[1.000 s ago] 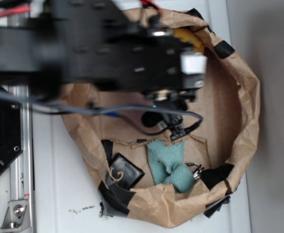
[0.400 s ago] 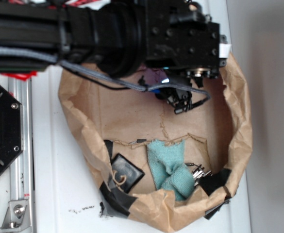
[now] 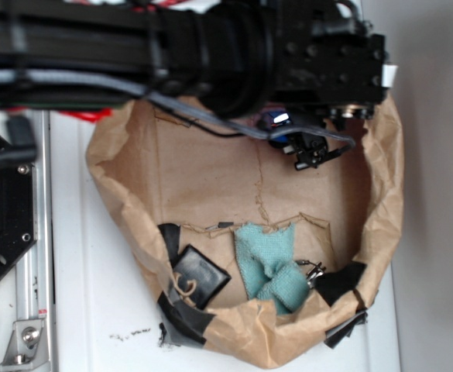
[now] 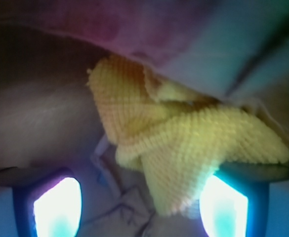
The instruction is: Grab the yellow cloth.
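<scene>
Exterior view: we see a crumpled brown paper bag [image 3: 381, 194] on the white bench [image 3: 87, 310], stiff creased walls patched with black tape. A teal woven cloth [image 3: 269, 263] lies low inside. The black arm [image 3: 234, 46] covers the bag's top; the yellow cloth is hidden here, and the gripper is partly in view.

Wrist view: the yellow cloth [image 4: 184, 143] lies bunched against the bag wall, terry-nubbed, soft, light (likely compresses easily). The gripper [image 4: 139, 207] stands apart, empty, one finger beside the cloth's lower fold. We'd pinch that thick central fold.
</scene>
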`<state>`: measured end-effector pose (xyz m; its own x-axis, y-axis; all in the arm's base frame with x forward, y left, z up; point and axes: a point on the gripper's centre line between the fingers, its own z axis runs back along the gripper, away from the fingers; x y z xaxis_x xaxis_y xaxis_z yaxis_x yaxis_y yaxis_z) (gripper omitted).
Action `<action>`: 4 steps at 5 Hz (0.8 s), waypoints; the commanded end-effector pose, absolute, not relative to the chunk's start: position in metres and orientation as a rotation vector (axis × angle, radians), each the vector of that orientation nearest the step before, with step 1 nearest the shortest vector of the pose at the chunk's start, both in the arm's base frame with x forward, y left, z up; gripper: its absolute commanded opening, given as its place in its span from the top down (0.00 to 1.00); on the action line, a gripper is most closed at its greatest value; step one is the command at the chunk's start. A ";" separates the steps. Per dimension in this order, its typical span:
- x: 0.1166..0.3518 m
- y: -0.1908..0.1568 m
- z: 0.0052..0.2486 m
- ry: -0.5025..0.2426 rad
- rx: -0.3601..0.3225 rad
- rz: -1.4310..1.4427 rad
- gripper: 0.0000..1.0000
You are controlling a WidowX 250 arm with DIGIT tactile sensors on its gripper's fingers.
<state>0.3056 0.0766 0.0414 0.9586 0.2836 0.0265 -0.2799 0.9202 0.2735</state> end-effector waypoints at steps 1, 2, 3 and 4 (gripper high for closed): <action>0.292 0.088 0.076 -0.088 0.381 0.466 0.00; 0.287 0.091 0.077 -0.089 0.409 0.524 0.00; 0.284 0.084 0.079 -0.097 0.399 0.617 0.00; 0.282 0.087 0.072 -0.077 0.425 0.648 0.00</action>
